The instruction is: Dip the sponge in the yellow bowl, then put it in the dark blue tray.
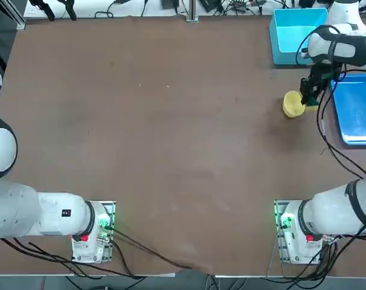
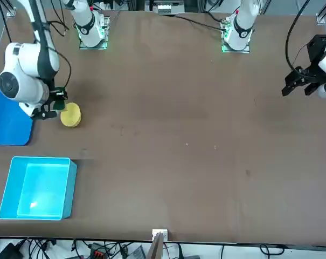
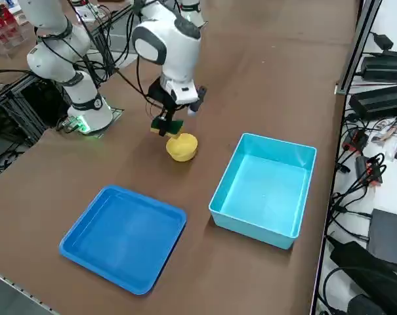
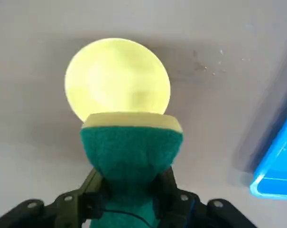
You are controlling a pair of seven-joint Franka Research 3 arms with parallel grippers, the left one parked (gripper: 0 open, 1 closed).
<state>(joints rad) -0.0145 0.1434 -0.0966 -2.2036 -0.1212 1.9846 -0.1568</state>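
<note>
Wrist view: jaws (image 4: pixel 128 190) grip sponge (image 4: pixel 131 147), seemingly above bowl (image 4: pixel 117 78)

In the top view, the right arm's wrist and black two-finger gripper (image 1: pixel 310 96) cover most of the green-and-yellow sponge (image 1: pixel 312 108), leaving a small yellow part in sight. The right edge of that view cuts off the shallow dark blue plastic tray (image 1: pixel 357 112), and the white-and-black right arm (image 1: pixel 343 208) runs out of it too. In the front view, the tray's near left corner is cut off at the left edge. In the wrist view, the sponge overlaps the near rim of the small round yellow bowl (image 4: pixel 117 78), the picture's edge crops the sponge's green end, and only a corner of the tray shows.
</note>
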